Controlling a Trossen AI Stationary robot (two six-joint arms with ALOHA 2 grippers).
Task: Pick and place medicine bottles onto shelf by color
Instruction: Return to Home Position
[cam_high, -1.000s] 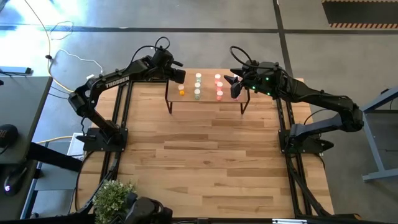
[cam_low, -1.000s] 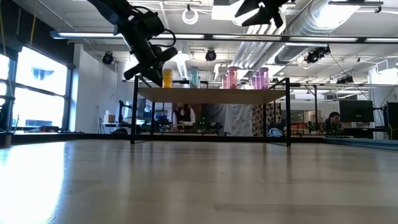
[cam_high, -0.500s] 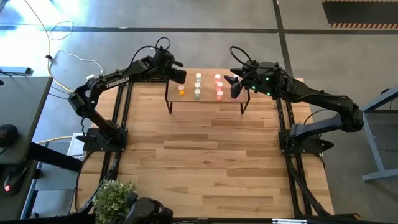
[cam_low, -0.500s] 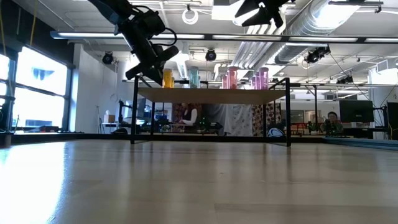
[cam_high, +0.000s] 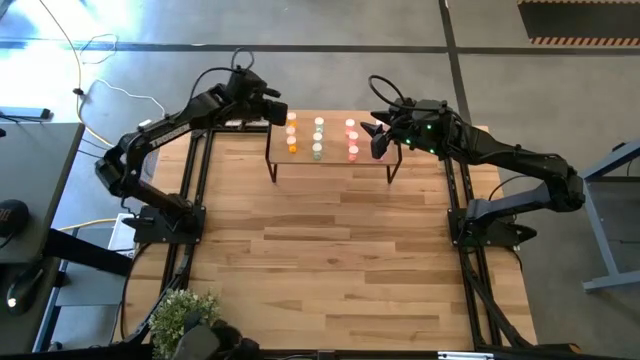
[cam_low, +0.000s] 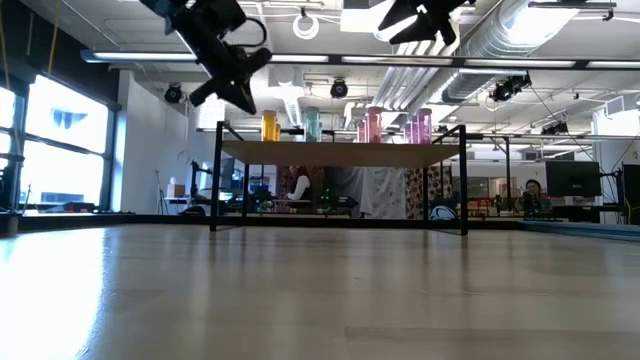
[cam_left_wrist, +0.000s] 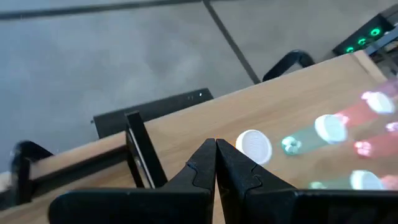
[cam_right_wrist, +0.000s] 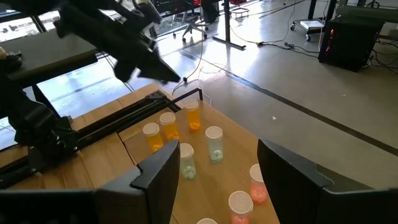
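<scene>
The shelf (cam_high: 330, 160), a light-wood board on thin black legs, stands at the table's far edge. On it stand upright bottles in rows: orange (cam_high: 291, 132), pale green (cam_high: 318, 138) and salmon-red (cam_high: 352, 139). Pink bottles (cam_low: 372, 124) show in the low view. My left gripper (cam_high: 264, 101) is shut and empty. It hovers above and beyond the shelf's left end; its wrist view (cam_left_wrist: 216, 149) shows a pale cap (cam_left_wrist: 254, 146) just past it. My right gripper (cam_high: 377, 136) is open and empty above the shelf's right end; its wrist view (cam_right_wrist: 217, 152) looks down on the rows.
The wide wooden tabletop (cam_high: 330, 260) spreads in front of the shelf. Black arm frames run along both table sides (cam_high: 190, 190) (cam_high: 462, 190). A small green plant (cam_high: 182, 315) stands at the near left corner. People sit in the room behind (cam_low: 300, 188).
My left gripper has risen and drawn back from the shelf's left end toward the table's far left. The orange bottles it covered from above now show, standing in a row. My right gripper has kept still.
</scene>
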